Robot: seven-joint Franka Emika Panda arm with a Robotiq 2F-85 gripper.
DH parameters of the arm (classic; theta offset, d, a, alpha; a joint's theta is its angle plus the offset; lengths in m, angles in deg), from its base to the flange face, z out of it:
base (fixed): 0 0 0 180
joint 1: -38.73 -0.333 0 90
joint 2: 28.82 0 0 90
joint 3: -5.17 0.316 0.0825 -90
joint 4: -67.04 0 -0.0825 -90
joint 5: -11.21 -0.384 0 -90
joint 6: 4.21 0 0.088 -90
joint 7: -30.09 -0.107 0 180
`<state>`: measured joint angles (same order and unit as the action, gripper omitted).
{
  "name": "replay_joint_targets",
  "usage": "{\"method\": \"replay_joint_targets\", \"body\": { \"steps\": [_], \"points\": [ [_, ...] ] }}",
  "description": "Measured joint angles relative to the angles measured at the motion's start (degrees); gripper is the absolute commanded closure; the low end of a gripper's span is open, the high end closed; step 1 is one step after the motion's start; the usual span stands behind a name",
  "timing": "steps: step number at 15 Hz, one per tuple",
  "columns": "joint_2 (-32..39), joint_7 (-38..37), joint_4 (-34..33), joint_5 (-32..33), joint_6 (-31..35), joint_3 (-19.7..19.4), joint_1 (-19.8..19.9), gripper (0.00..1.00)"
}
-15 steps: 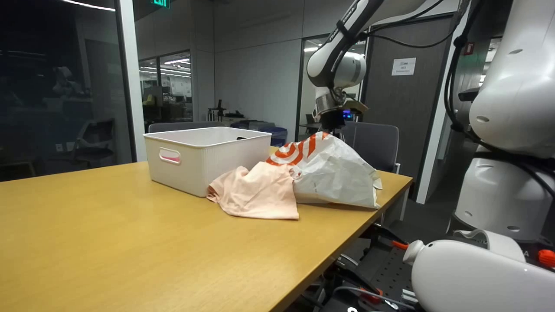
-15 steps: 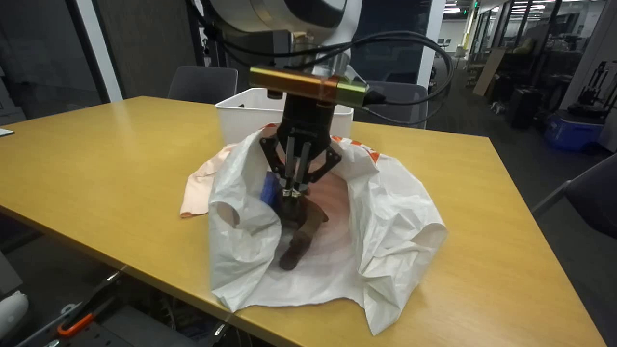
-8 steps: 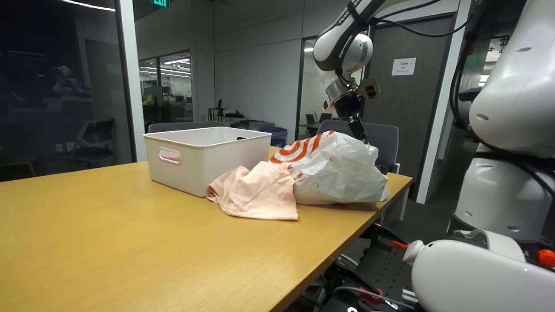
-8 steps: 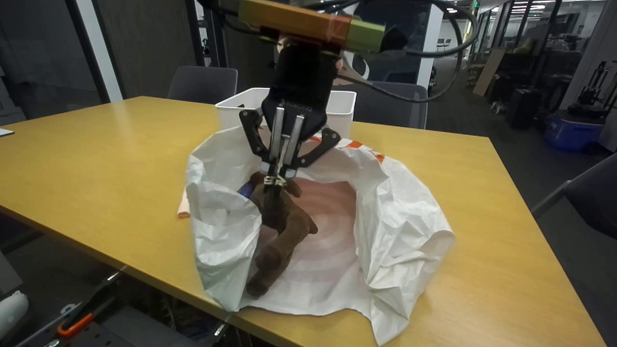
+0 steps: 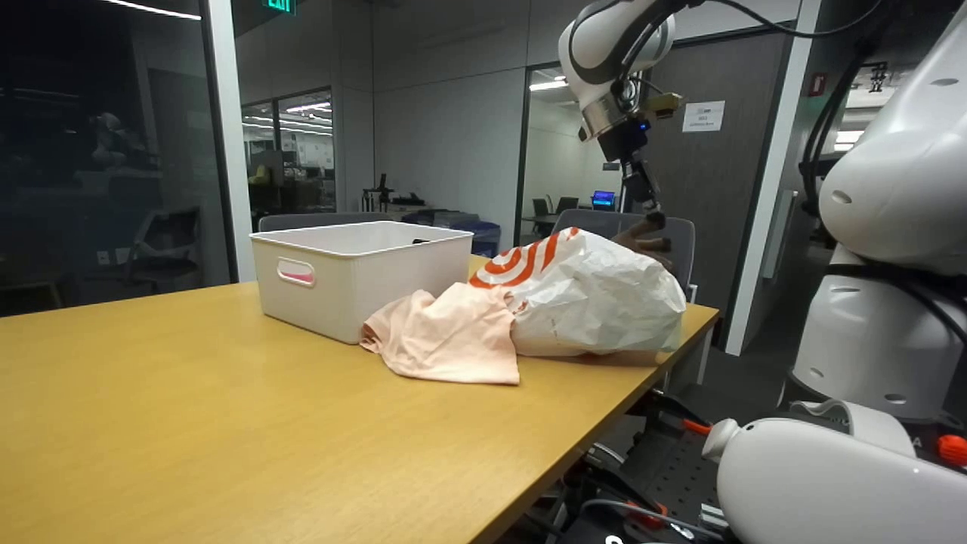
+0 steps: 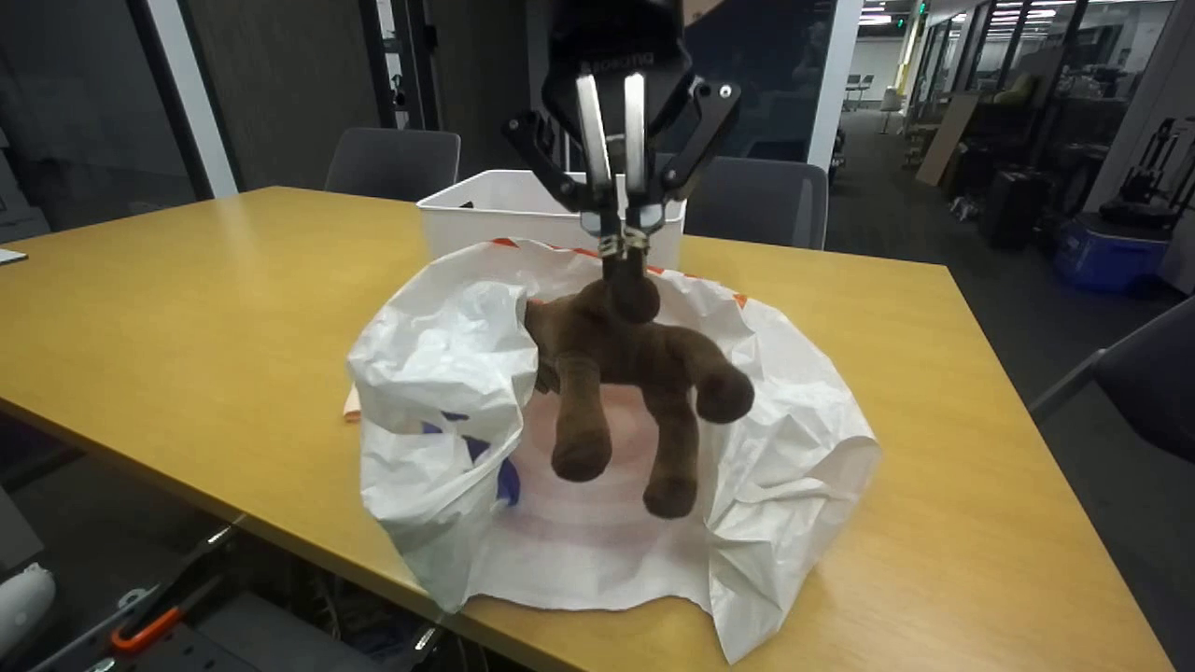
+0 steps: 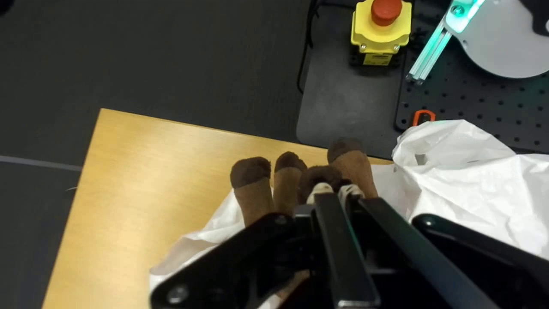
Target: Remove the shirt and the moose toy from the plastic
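The brown moose toy [image 6: 607, 341] hangs at the mouth of the white plastic bag [image 6: 794, 439], legs down. Its left end is hidden behind the bag's left fold. My gripper [image 6: 624, 266] is shut on one end of the toy, likely a foot or the tail, and holds it up. In the wrist view the fingertips [image 7: 336, 193] sit among the toy's brown legs [image 7: 253, 189]. In an exterior view the toy [image 5: 646, 238] shows above the bag [image 5: 597, 302]. The pale pink shirt [image 5: 453, 332] lies outside the bag on the table; only an edge [image 6: 352, 403] shows in an exterior view.
A white bin [image 5: 378, 287] stands behind the shirt and bag; it also shows in an exterior view [image 6: 551, 229]. Something blue [image 6: 507, 483] shows at the bag's left fold. Chairs [image 6: 392, 163] stand past the table. A yellow stop-button box [image 7: 379, 32] sits on the robot's base.
My gripper has risen out of the bag's mouth with the toy, moving towards the robot's side. The toy's legs now hang free. The bag's left fold has shifted; the shirt has barely moved.
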<state>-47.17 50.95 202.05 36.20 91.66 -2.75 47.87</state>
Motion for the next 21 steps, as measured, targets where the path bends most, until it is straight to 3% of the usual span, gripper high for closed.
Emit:
{"method": "replay_joint_targets", "body": {
  "steps": [7,11,15,21],
  "points": [
    [-14.4,-8.0,-0.2,5.7,-0.1,3.8,-1.2,0.98],
    [-19.1,-12.4,0.6,12.4,0.2,7.7,-2.8,0.98],
    [-19.5,-18.3,4.9,23.0,2.1,10.2,-4.9,0.98],
    [-19.2,-26.7,13.3,43.2,1.2,8.8,-4.6,0.98]
  ]
}}
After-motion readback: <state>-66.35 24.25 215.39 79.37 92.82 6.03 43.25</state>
